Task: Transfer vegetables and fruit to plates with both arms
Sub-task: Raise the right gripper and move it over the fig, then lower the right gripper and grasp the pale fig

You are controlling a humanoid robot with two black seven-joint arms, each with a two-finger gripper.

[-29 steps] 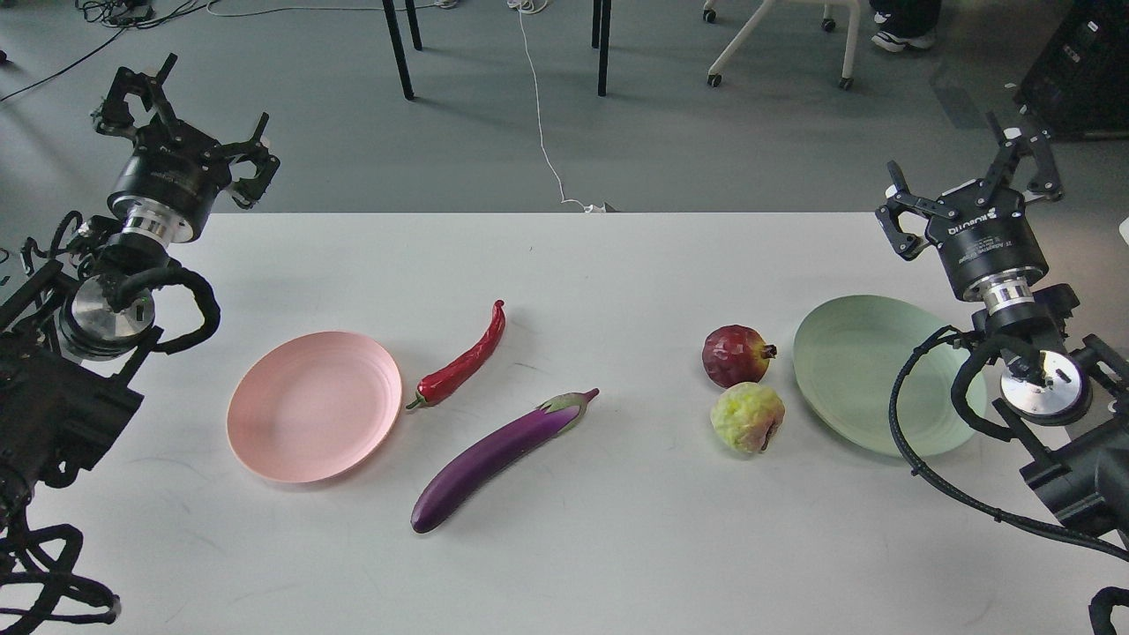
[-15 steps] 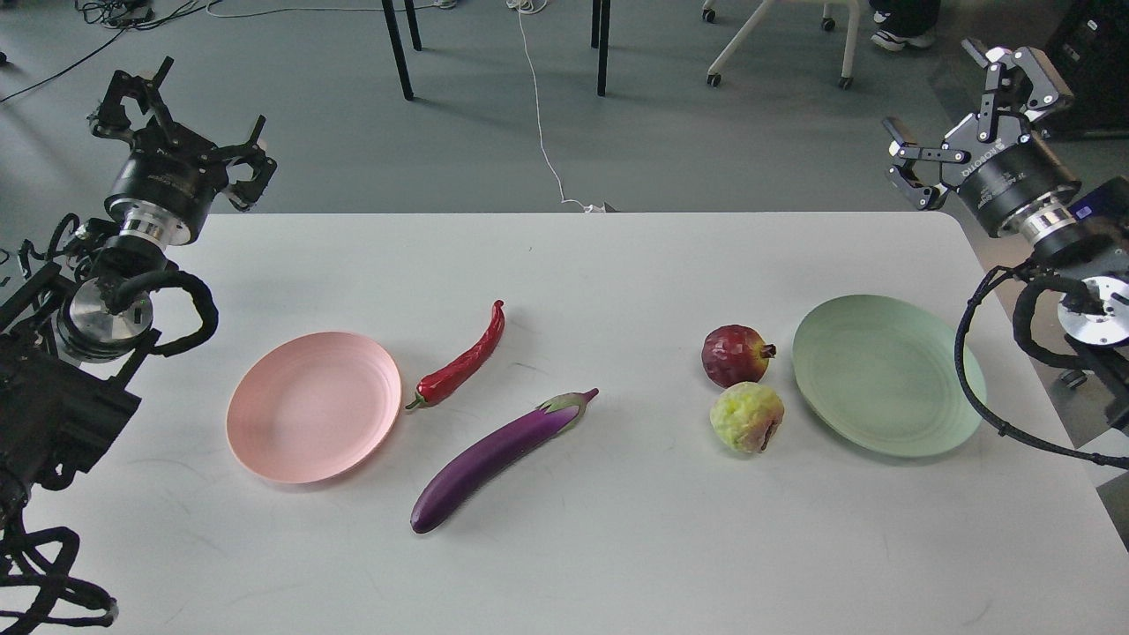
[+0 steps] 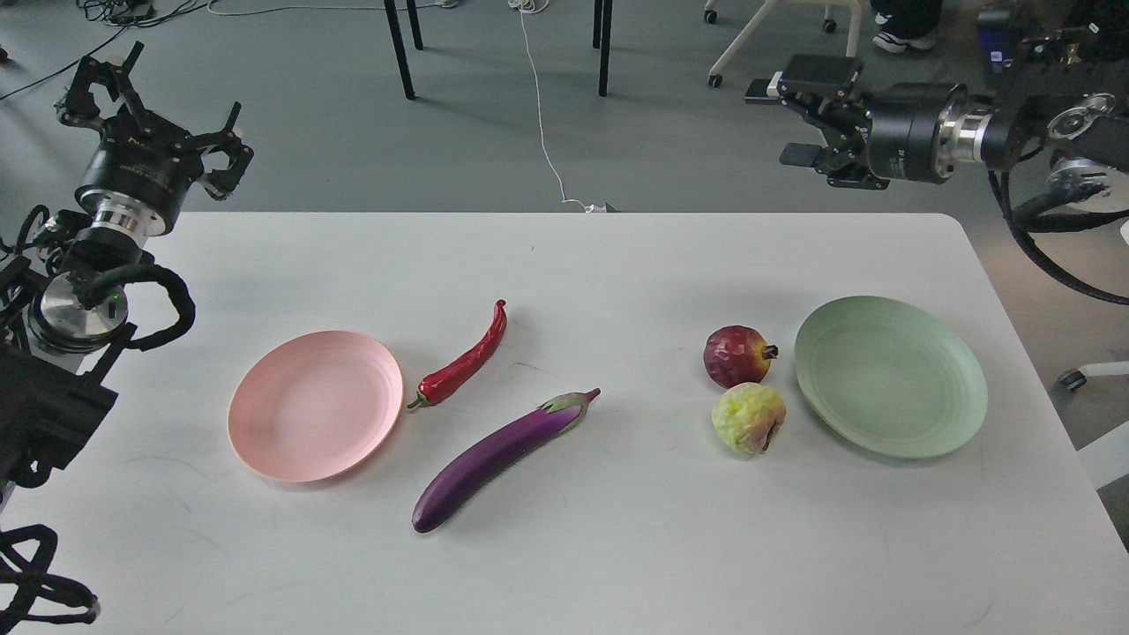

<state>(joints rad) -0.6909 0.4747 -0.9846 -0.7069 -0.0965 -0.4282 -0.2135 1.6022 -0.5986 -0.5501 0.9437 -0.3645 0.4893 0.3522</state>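
A purple eggplant lies slantwise at the table's middle. A red chili pepper lies just right of the empty pink plate. A dark red pomegranate and a yellow-green fruit sit just left of the empty mint green plate. My left gripper is open and empty, raised beyond the table's far left corner. My right gripper is open and empty, high beyond the far right edge, pointing left.
The white table ends at a rounded far right corner. Black table legs, a white cable and a chair base stand on the grey floor behind. My right arm spans the upper right.
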